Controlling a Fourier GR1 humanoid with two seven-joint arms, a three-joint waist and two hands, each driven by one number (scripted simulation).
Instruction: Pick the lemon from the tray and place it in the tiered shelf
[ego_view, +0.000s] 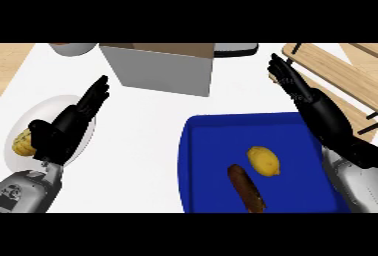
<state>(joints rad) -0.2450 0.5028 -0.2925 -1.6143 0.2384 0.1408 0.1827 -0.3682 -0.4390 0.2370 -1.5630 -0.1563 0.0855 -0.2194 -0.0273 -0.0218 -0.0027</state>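
A yellow lemon lies in the middle of the blue tray at the lower right. My right hand is open, fingers straight, stretched over the tray's far right corner and apart from the lemon. The wooden tiered shelf stands at the right edge, just behind that hand. My left hand is open at the left, over a white plate, far from the tray.
A brown elongated item lies in the tray just in front of the lemon. The white plate at left holds a yellow corn-like item. A grey box stands at the back centre, a bowl at the back left.
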